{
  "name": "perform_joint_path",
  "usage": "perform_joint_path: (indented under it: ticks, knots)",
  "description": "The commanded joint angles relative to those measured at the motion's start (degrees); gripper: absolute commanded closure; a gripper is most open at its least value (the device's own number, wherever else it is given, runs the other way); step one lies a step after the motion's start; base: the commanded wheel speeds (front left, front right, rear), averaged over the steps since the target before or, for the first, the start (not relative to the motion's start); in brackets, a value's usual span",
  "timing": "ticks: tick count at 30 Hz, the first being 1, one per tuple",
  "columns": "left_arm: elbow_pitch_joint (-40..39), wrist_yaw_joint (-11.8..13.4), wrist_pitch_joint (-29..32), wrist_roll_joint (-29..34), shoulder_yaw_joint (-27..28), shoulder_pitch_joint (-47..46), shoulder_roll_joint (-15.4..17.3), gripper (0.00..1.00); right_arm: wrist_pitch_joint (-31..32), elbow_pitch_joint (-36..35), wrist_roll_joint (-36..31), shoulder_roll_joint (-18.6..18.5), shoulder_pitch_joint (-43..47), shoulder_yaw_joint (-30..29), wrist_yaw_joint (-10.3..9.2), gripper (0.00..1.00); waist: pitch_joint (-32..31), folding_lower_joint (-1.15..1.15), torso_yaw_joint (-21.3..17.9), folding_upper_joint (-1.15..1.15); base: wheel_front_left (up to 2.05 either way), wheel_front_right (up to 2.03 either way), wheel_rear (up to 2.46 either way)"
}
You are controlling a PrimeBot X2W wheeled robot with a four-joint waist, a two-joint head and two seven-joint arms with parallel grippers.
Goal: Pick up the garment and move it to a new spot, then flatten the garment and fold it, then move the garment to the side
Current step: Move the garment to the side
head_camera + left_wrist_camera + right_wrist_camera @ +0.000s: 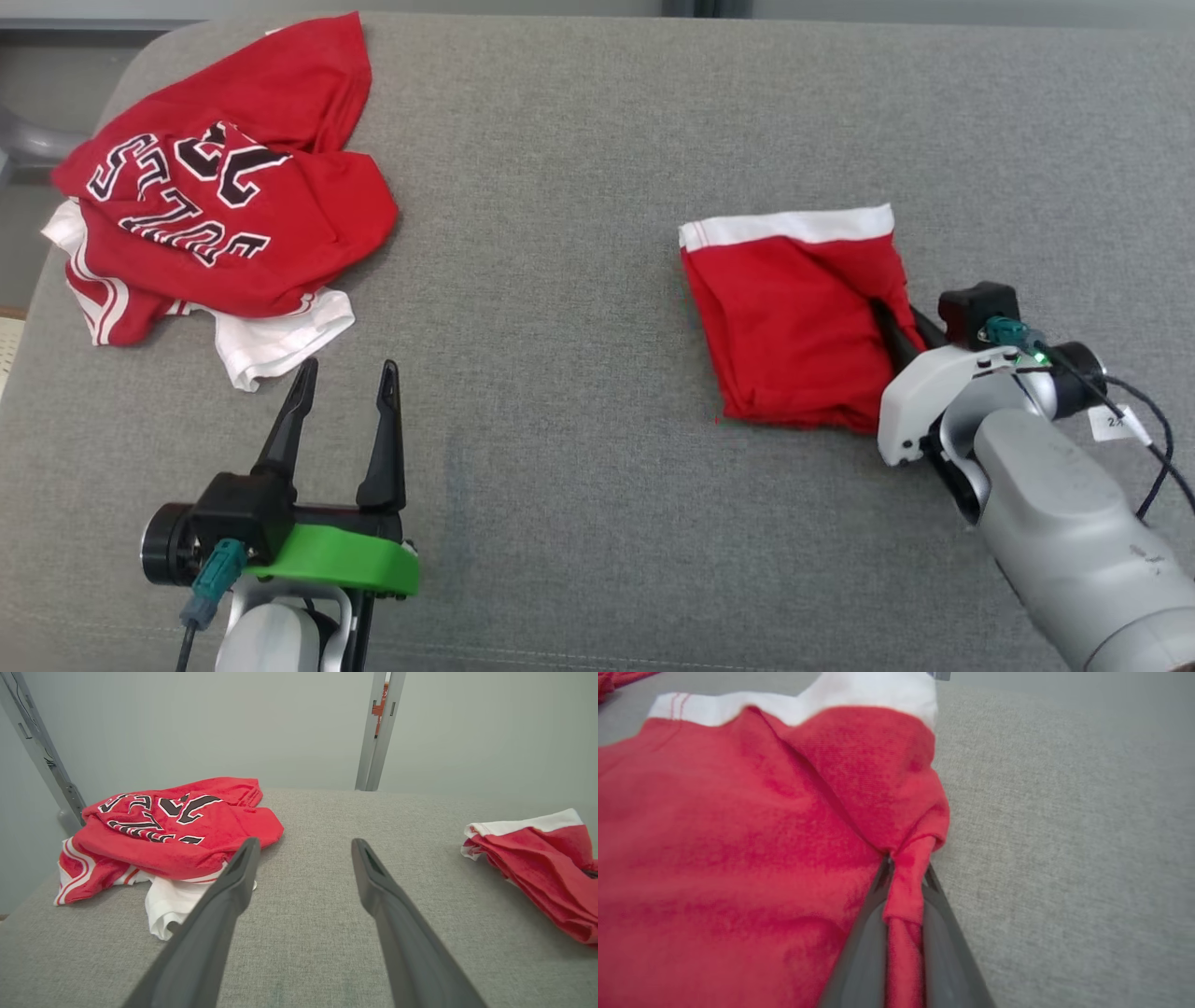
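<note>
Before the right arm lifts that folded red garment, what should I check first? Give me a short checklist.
1. Right pincer shut on a pinch of the folded red garment: ok.
2. Pinch catches every folded layer: cannot tell.
3. Left pincer open, holding nothing: ok.
4. Red jersey pile lies apart from the folded garment: ok.
5. Bare grey cushion between them for a set-down spot: ok.

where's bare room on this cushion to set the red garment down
The middle of the grey cushion, between the jersey pile and the red garment, is bare. So is the far strip beyond its white band. Crowded: the left end under the pile.
</note>
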Motion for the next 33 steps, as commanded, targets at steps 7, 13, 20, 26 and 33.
perform_joint_path:
  ticks: [7,13,20,26,33]
  knots:
    - [-3.0,-0.2,0.0,0.9,-0.2,-4.9,0.0,0.00,1.6,-1.2,-0.3,-8.2,-10.0,3.6,-0.18,1.00,9.9,0.00,-5.1,0.00,0.00,0.00,0.00]
    - [-5.6,-0.7,0.0,2.6,-0.3,-8.9,0.2,0.00,3.0,-3.5,0.8,-16.7,-16.6,5.4,-0.18,1.00,16.8,0.00,-9.5,0.00,0.00,0.00,0.00]
    - [-7.6,-1.1,0.0,4.1,0.1,-10.3,1.7,0.00,4.6,-5.1,2.4,-23.6,-20.4,4.9,-0.18,1.00,19.3,0.00,-13.3,0.00,0.00,0.00,0.00]
    - [-9.2,-1.4,0.0,4.9,-0.3,-10.7,2.6,0.00,6.2,-6.9,3.2,-28.5,-23.3,4.9,-0.18,1.00,20.6,0.00,-14.6,0.00,0.00,0.00,0.00]
    - [-10.8,-1.5,0.0,5.2,-0.7,-11.2,3.1,0.00,8.6,-7.4,3.2,-31.1,-27.5,5.0,-0.18,1.00,22.4,0.00,-14.3,0.00,0.00,0.00,0.00]
